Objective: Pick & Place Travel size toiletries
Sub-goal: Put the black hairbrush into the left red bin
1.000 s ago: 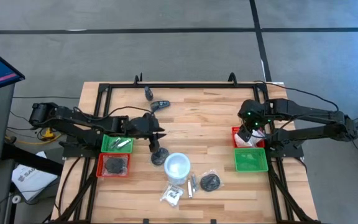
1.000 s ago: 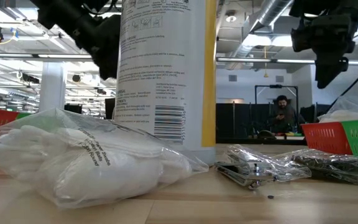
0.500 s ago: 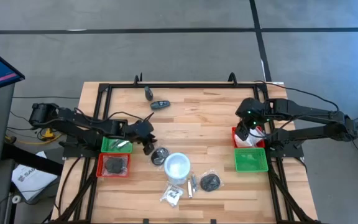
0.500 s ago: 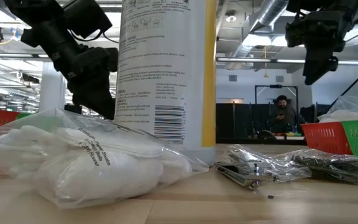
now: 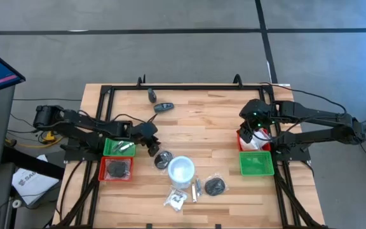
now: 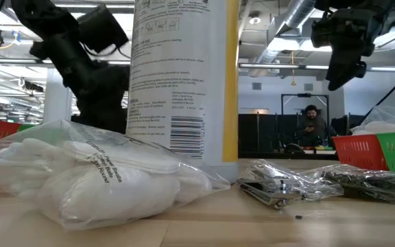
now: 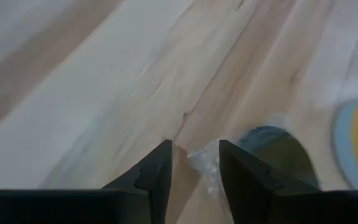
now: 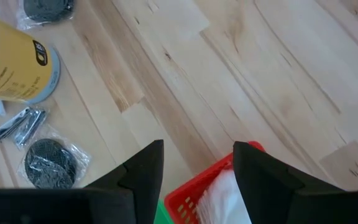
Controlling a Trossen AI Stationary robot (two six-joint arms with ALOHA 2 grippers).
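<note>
A black disc in a clear wrapper [image 5: 164, 160] lies flat on the wooden table, right of the left green tray [image 5: 119, 147]. My left gripper [image 5: 152, 151] hangs low at its left edge, slanting down. It is open, and the wrapper's clear edge [image 7: 201, 160] lies between its fingers, with the disc [image 7: 272, 149] just beyond. My right gripper [image 5: 251, 135] is open and holds nothing, high over the right red tray [image 8: 207, 185], where a white wrapped piece [image 8: 232, 199] lies. More toiletries lie near the front: a wrapped disc [image 5: 215, 186], silvery sticks [image 5: 196, 189] and a white wrapped piece [image 5: 176, 198]. My left gripper has the wrapper's clear edge [image 7: 205, 168] right beside one finger [image 7: 241, 171]. I cannot tell whether the finger touches it. The disc lies flat on the table.
A tall white and yellow container [image 5: 182, 170] stands just right of the disc. The left red tray [image 5: 116, 168] holds a dark disc, and a green tray [image 5: 257, 163] sits at the right. Two dark oblong pieces [image 5: 159, 102] lie toward the far edge. A black frame [image 5: 189, 87] rims the table.
My left gripper has come down toward the table and drawn slightly toward the left edge. It has rolled about its own axis and now stands at the wrapped disc's edge. My right gripper has tipped a little over the red tray.
</note>
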